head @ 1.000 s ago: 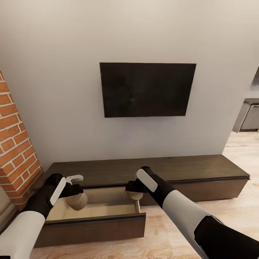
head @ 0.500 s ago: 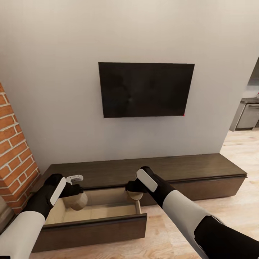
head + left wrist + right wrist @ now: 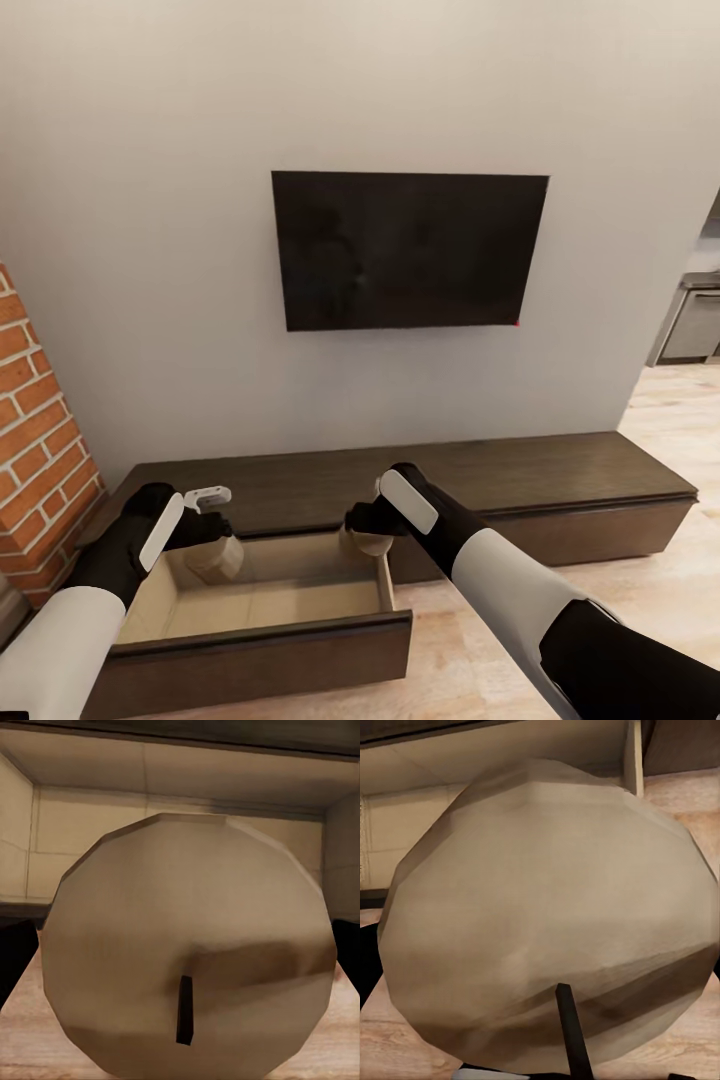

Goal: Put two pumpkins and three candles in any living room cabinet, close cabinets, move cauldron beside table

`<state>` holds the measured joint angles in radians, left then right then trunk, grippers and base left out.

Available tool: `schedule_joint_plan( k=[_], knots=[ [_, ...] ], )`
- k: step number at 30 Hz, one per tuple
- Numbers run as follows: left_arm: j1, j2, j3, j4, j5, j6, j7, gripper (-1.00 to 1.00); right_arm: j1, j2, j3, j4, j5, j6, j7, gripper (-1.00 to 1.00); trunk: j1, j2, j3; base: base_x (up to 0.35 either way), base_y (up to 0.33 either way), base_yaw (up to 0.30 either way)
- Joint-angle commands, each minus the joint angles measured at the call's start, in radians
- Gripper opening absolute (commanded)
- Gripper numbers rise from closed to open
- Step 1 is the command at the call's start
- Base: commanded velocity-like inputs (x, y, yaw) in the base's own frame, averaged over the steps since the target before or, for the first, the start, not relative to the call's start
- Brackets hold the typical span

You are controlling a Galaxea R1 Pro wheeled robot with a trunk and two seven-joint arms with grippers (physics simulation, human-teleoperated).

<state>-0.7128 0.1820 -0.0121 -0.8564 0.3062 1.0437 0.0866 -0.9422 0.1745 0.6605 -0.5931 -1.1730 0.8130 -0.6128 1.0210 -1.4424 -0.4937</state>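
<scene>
A: While the drawer point(image 3: 262, 600) of the cabinet point(image 3: 560, 495) stands pulled out, how far along would you say things are?

B: Early to middle, I judge. Each arm carries a candle above the drawer, and the stretch of beige bottom I can see holds nothing yet. No pumpkins, third candle or cauldron appear here, so those steps, plus shutting the drawer, look to be ahead.

A: Where are the two candles exactly?

B: In the head view, the left candle point(image 3: 214, 558) hangs at about 8 o'clock, over the drawer's left end. The right candle point(image 3: 366, 541) sits near 6 o'clock, above the drawer's right rear corner, close to the side wall. Each wrist view shows a pale faceted end with a dark wick: left candle point(image 3: 187, 945), right candle point(image 3: 547, 922).

A: And the tools?

B: The left tool point(image 3: 205, 522) is clamped on its candle, and the right tool point(image 3: 368, 525) grips its own likewise.

A: The arm poses?

B: Both forearms reach forward and angle inward, wrists bent down toward the drawer. The right arm stretches in from 4 o'clock, the left from 8 o'clock. The TV point(image 3: 408, 250) hangs on the wall at 12 o'clock, the brick column point(image 3: 40, 470) at 9.
</scene>
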Motion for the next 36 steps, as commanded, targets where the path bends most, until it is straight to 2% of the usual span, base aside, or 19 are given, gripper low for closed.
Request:
schedule_joint_plan(
  k=[1, 9, 17, 36],
  knots=[
    [0.000, 0.001, -0.001, -0.001, 0.010, 0.004, 0.007, -1.00, -0.001, 0.000, 0.003, -0.001, -0.011, -0.002, -0.010, -1.00, 0.000, -0.001, -0.001, 0.125, 0.057, 0.000],
    [0.000, 0.001, 0.000, -0.001, 0.010, 0.004, 0.006, -1.00, -0.001, 0.000, 0.003, -0.001, -0.011, -0.002, -0.004, -1.00, 0.000, -0.001, -0.001, 0.059, 0.042, -0.052],
    [0.000, 0.001, -0.001, -0.001, 0.010, 0.004, 0.005, -1.00, -0.001, 0.000, 0.004, -0.001, -0.011, -0.002, 0.039, -1.00, 0.000, -0.001, 0.000, 0.004, 0.073, -0.086],
    [0.000, 0.001, 0.000, -0.002, 0.010, 0.004, 0.008, -1.00, -0.001, 0.000, 0.004, -0.001, -0.011, -0.002, 0.042, -1.00, 0.000, -0.001, 0.000, 0.005, 0.063, -0.002]
  ],
)
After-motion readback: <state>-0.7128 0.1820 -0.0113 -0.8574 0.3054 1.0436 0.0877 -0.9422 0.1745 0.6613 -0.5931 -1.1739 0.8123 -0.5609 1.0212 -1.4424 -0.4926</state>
